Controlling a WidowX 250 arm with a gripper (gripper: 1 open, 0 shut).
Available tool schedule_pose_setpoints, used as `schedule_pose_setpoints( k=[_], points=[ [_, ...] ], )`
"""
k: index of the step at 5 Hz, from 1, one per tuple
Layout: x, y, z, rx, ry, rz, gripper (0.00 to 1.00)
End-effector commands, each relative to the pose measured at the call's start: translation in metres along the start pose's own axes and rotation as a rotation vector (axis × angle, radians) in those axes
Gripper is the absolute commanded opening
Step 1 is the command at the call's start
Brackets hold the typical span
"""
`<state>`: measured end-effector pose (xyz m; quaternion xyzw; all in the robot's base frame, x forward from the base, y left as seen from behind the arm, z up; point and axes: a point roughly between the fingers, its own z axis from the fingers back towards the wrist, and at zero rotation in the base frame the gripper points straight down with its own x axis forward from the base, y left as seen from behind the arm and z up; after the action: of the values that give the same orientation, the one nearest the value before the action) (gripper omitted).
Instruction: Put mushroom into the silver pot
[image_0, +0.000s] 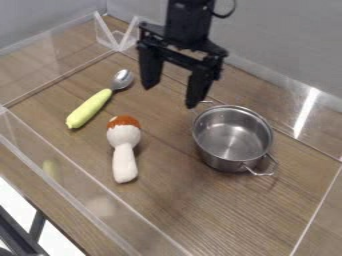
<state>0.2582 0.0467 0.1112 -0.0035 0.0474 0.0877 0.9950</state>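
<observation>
The mushroom lies on the wooden table, its orange-brown cap toward the back and its thick cream stem pointing to the front. To its right stands the silver pot, empty, with a loop handle at its front right. My black gripper hangs open above the table, pointing down, behind and to the right of the mushroom cap and left of the pot's back rim. Nothing is between its fingers.
A silver spoon with a yellow corn-like handle lies left of the mushroom, its bowl at the back end, close to my left finger. Clear acrylic walls ring the table, with a clear stand at the back.
</observation>
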Motion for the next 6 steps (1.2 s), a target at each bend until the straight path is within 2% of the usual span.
schedule_pose_setpoints(
  k=[1, 6],
  points=[
    [-0.008, 0.011, 0.009, 0.006, -0.056, 0.049, 1.0],
    [-0.023, 0.01, -0.011, 0.005, -0.034, 0.106, 1.0]
  ],
)
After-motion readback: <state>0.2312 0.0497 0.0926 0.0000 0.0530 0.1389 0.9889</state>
